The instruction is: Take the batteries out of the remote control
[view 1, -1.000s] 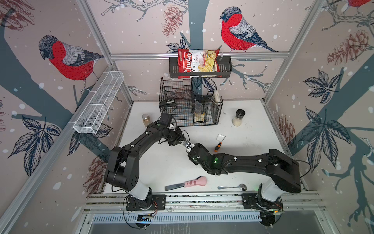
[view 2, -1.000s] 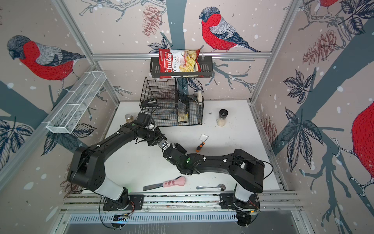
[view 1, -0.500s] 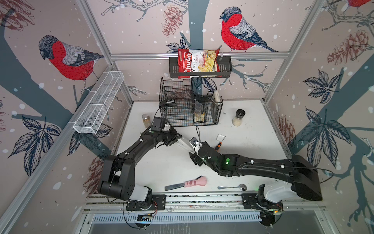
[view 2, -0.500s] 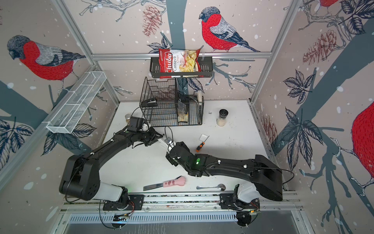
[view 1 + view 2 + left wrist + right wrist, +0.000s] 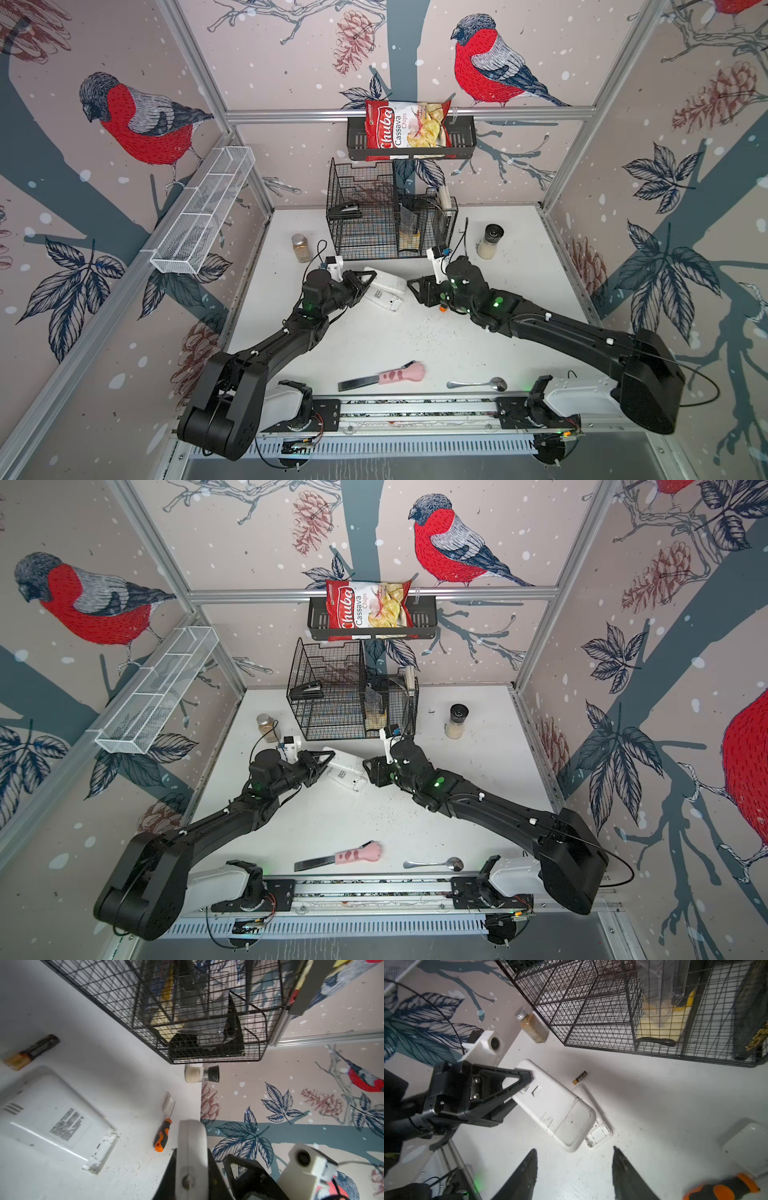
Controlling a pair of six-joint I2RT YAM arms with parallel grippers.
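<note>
Pinching the nine-o'clock end of the remote control (image 5: 550,1103), the left gripper (image 5: 529,1077) is clamped, presumably to steady it. The right gripper (image 5: 574,1151) is held spread and empty at three o'clock. One battery (image 5: 579,1077) is seen loose on the table (image 5: 654,1115) toward twelve o'clock.

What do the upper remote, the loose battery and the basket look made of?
The upper remote looks like white moulded plastic, smooth, slightly shiny, scuffed near its cover seam. The battery: probably a metal cell in black-and-gold wrap, too small to be sure. The basket is thin black wire in an open grid, likely coated steel.
</note>
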